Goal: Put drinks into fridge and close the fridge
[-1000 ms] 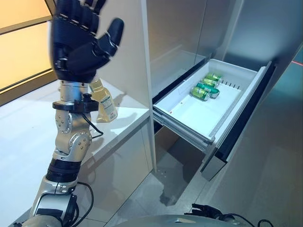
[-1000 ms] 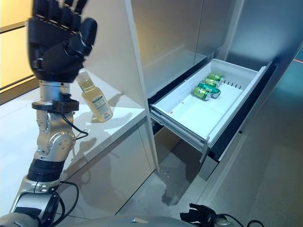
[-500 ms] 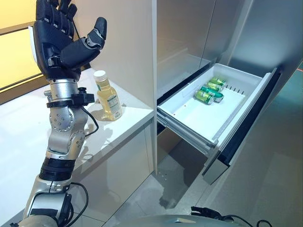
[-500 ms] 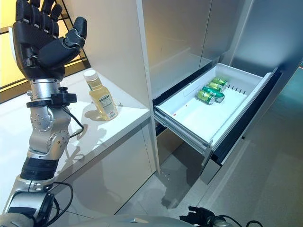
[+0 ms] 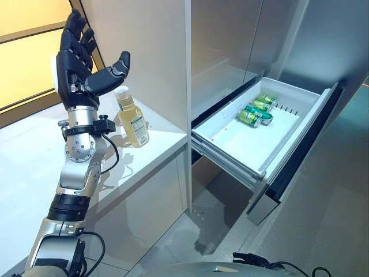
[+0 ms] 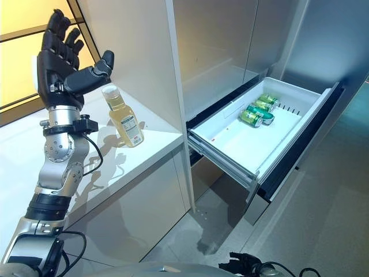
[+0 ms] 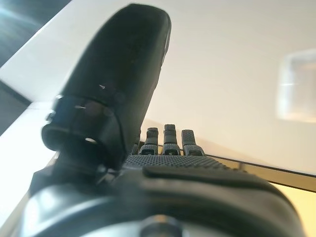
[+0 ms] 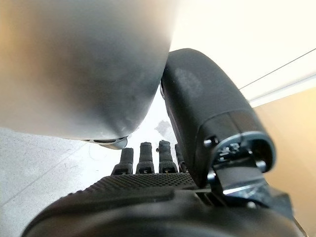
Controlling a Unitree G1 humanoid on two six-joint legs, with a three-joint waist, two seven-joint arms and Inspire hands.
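A bottle (image 5: pixel 132 117) of yellow drink with a white cap stands on the white counter (image 5: pixel 158 144), near its right end. My left hand (image 5: pixel 81 69) is raised just left of the bottle, open, thumb pointing toward the cap, not touching it. Its straight fingers (image 7: pixel 165 140) show in the left wrist view. The fridge drawer (image 5: pixel 230 157) is pulled out to the right, with green cans (image 5: pixel 254 111) lying at its far end. My right hand (image 8: pixel 148 192) shows in the right wrist view, fingers relaxed and holding nothing.
A tall white side panel (image 5: pixel 150 52) rises behind the bottle, between the counter and the fridge. The drawer's dark front panel (image 5: pixel 300 153) juts out over the grey floor (image 5: pixel 196 231). A wide stretch of counter lies left of my arm.
My left hand has dropped and moved away from the camera, from in front of the bottle to just left of it. The view shifted slightly. The bottle and cans have not moved.
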